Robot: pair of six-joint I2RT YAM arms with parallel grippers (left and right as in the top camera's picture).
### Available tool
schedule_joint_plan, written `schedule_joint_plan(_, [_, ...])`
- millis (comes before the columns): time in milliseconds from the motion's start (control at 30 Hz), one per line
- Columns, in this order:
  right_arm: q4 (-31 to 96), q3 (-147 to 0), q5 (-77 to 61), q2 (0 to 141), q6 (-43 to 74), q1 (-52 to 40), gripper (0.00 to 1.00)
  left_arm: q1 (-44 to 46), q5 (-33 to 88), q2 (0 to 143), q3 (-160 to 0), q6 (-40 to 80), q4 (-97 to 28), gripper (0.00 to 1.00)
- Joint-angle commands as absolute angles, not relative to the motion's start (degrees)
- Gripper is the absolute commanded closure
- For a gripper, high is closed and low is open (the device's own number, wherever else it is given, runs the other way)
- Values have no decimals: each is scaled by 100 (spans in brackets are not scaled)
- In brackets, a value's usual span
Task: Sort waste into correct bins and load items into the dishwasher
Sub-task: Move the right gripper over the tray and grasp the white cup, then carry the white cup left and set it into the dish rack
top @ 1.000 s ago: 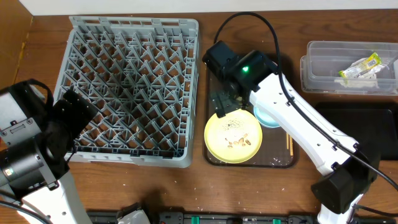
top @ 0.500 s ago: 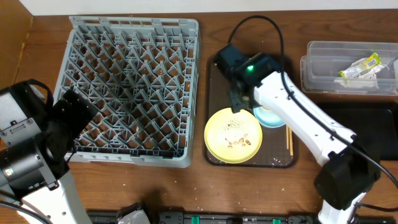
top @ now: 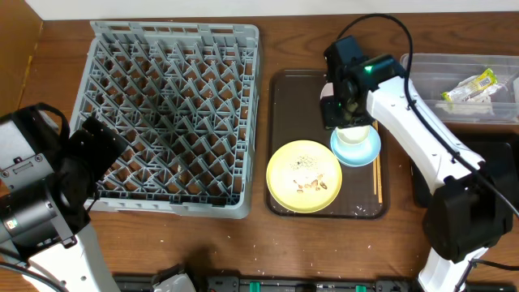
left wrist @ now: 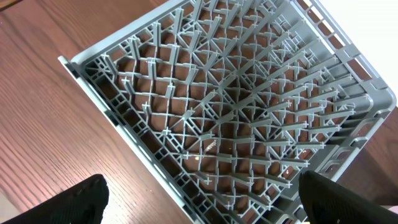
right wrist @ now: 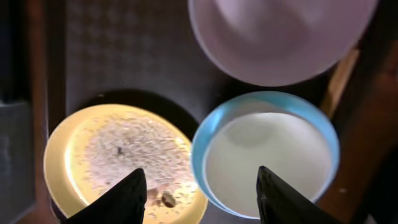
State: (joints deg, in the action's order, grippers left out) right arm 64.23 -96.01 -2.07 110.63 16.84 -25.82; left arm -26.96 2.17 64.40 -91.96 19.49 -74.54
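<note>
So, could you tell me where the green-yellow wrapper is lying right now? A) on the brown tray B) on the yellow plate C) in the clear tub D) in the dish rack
C: the overhead view shows the wrapper lying inside the clear tub at the table's far right.

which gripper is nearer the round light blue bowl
Right. The right gripper hangs above the round light blue bowl; the left gripper sits far off, at the grey plastic dish rack's left edge.
</note>
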Motion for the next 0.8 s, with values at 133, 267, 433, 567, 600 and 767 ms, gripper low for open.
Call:
schedule_joint_plan(133, [5988,-8781,279,11093,2359,-2751,51,-2727,167,6436,-9233,1918,-7456,1])
schedule_joint_plan(267, [5833,-8613,189,11093,2357,-2759,57,-2727,167,6436,-9233,1918,-7456,1])
schedule_joint_plan(433, [5782,-8632,193,11093,2359,-2801,72,-2727,167,6436,-9233,1918,-7456,1])
schedule_joint_plan(567, [5924,-8823,191,11091,2434,-2803,88,-2727,167,6436,-9233,1918,-7456,1])
schedule_joint_plan(600, [6012,-8923,189,11089,2445,-2803,95,-2724,167,6436,-9233,1918,-7456,2])
schedule_joint_plan(767, [6436,-9424,191,11089,2440,-2810,99,-2724,167,6436,-9233,1918,-7456,1])
